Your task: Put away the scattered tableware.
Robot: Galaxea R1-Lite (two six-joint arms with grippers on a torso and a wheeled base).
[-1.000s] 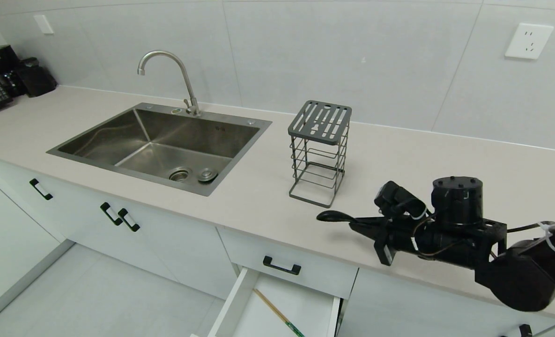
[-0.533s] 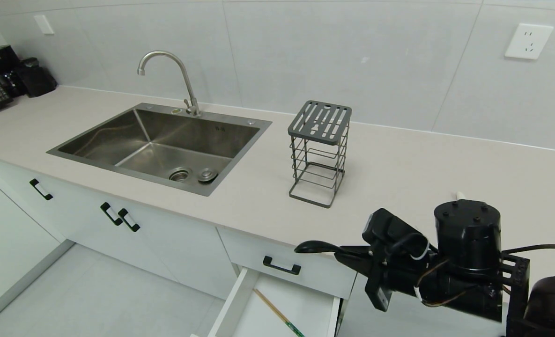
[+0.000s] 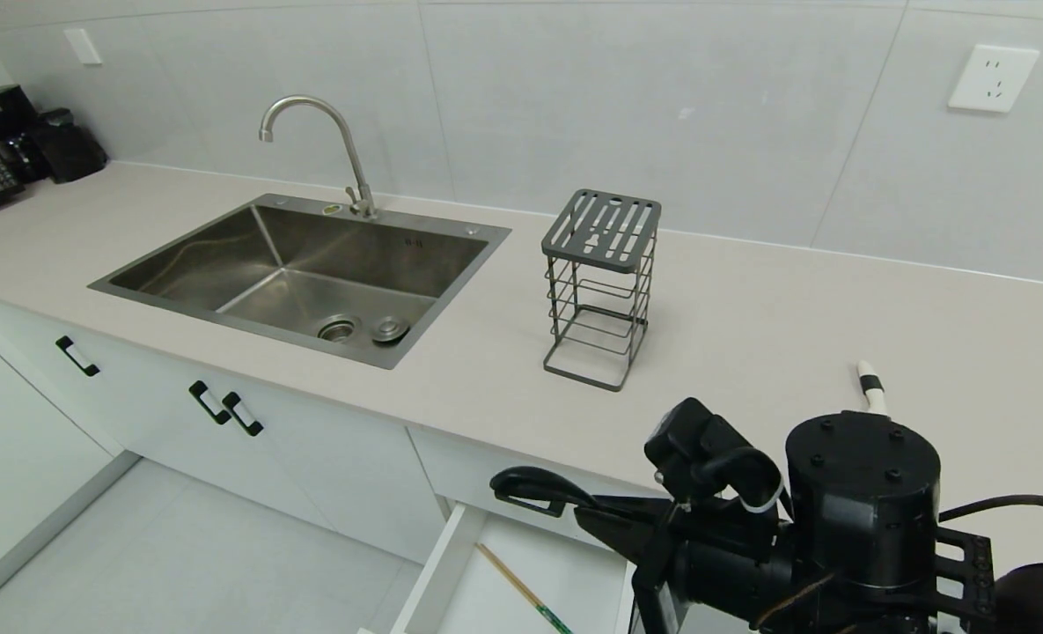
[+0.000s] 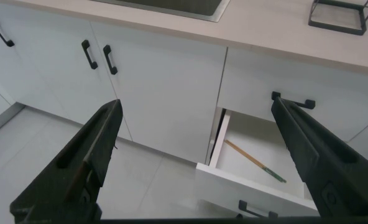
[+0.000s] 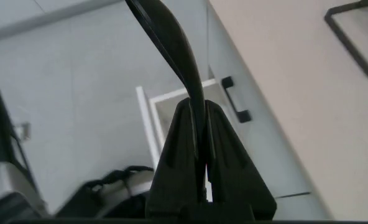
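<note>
The right arm comes in low from the robot's right, its wrist level and pointing toward the robot's left. The right gripper [image 3: 605,518] is clamped narrow on the handle of a black spoon [image 3: 530,483]. In the right wrist view the two fingers [image 5: 224,146] press together on the thin handle, and the spoon [image 5: 171,43] curves out from them. The spoon is held in the air beyond the counter's front edge, its bowl above the open drawer [image 3: 429,572]. The left gripper [image 4: 195,106] hangs about as high, facing the cabinet fronts, its fingers spread wide with nothing between them.

A pair of chopsticks lies slantwise on the white floor of the drawer [image 4: 218,140]; it also shows in the left wrist view [image 4: 255,160]. A white stick-shaped piece with a black band [image 3: 870,387] lies on the beige counter [image 3: 750,308] just behind the right arm; what it is cannot be told.

A steel sink [image 3: 178,304] with a curved faucet [image 3: 310,123] is set into the counter to the left. A dark wire rack [image 3: 600,291] stands upright near the middle, well apart from the sink and from the arm. Pale wall tiles rise behind, with a socket [image 3: 994,77] at upper right and black appliances [image 3: 11,141] at far left.

White cabinet doors with black handles [image 3: 226,412] run beneath the counter edge, above pale floor tiles
</note>
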